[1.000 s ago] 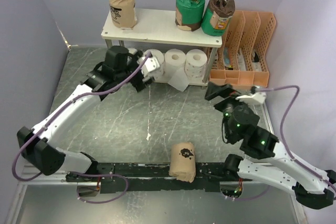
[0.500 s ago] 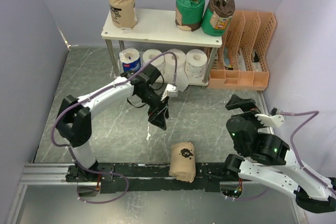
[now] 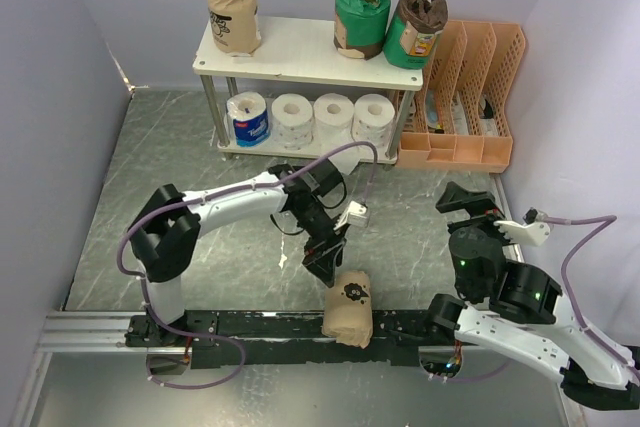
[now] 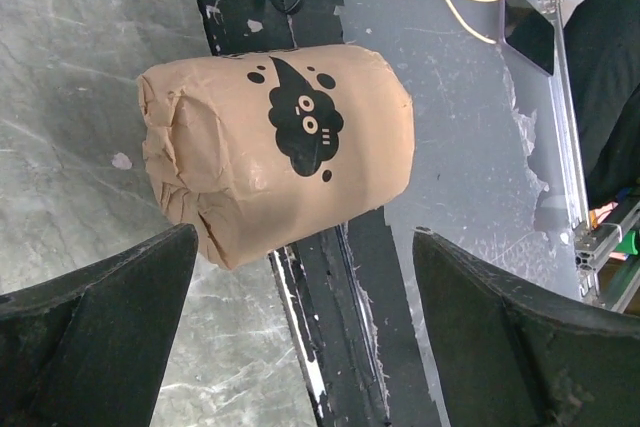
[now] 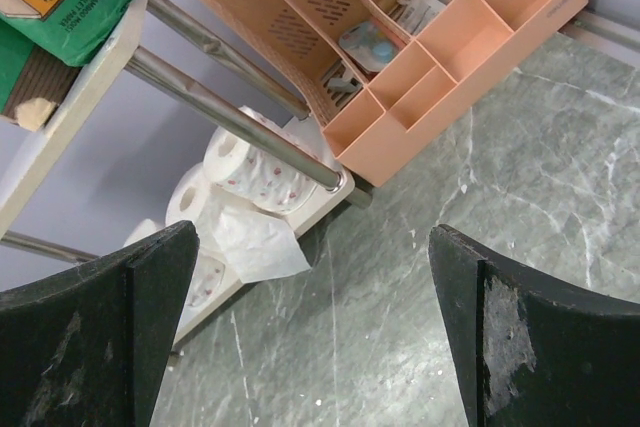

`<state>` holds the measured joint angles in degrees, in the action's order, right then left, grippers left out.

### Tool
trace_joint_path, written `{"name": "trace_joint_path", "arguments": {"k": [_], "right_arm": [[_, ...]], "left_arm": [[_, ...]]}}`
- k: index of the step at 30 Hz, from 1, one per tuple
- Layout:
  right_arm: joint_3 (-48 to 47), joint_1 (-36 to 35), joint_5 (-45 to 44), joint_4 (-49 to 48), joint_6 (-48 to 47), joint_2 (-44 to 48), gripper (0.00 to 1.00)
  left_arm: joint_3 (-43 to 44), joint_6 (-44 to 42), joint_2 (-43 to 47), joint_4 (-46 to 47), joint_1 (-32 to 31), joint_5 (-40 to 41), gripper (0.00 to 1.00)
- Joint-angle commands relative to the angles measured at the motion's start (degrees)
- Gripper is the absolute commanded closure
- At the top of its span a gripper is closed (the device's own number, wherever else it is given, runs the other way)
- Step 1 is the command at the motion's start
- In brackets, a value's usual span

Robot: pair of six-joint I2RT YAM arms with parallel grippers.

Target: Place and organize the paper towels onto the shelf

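Left gripper (image 3: 328,263) hung above tan-wrapped paper towel roll (image 4: 280,137)
Its jaws stood spread, the roll lying just beyond them; right gripper (image 5: 313,237) also gaped wide.

**Left arm quits the shelf (image 3: 300,52) for the stray tan roll (image 3: 348,307)**
The left gripper (image 3: 327,265), a second ago at the shelf's lower tier with the blue roll (image 3: 248,119), has swung well away from the shelf and now hangs open just over the tan roll at the near bench edge (apart from it, by the wrist view). The blue roll now stands released at the lower tier's left end. The right gripper (image 3: 468,199) has drawn back, farther from the shelf.
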<state>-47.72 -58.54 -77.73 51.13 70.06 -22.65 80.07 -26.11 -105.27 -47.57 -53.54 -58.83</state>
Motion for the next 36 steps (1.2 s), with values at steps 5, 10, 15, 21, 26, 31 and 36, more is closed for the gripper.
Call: {"name": "trace_joint_path", "arguments": {"k": [5,10,15,21,26,31,36], "right_arm": [[0.3,-0.1,-0.3,-0.4,-1.4,1.6,0.0],[1.4,0.0,0.4,-0.1,-1.3,3.8,0.0],[1.5,0.0,0.3,1.6,-0.2,5.7,0.0],[1.2,0.0,0.1,5.0,2.2,6.9,0.0],[0.9,0.0,0.0,8.1,4.8,7.5,0.0],[0.7,0.0,0.0,9.9,5.8,8.4,0.0],[0.9,0.0,-0.5,9.5,5.4,9.3,0.0]], "left_arm": [[0.0,0.6,-3.1,4.8,-2.9,3.7,0.0],[0.2,0.3,-4.2,6.2,-3.3,5.4,0.0],[0.1,0.5,-4.9,6.9,-4.1,4.7,0.06],[0.6,0.3,-6.4,5.4,-5.9,2.6,0.21],[1.8,-0.8,-8.0,3.4,-7.2,1.5,0.43],[5.5,-2.9,-8.2,-2.2,-8.5,3.2,0.93],[10.7,-4.5,-2.5,-9.0,-8.6,12.3,0.93]]}}
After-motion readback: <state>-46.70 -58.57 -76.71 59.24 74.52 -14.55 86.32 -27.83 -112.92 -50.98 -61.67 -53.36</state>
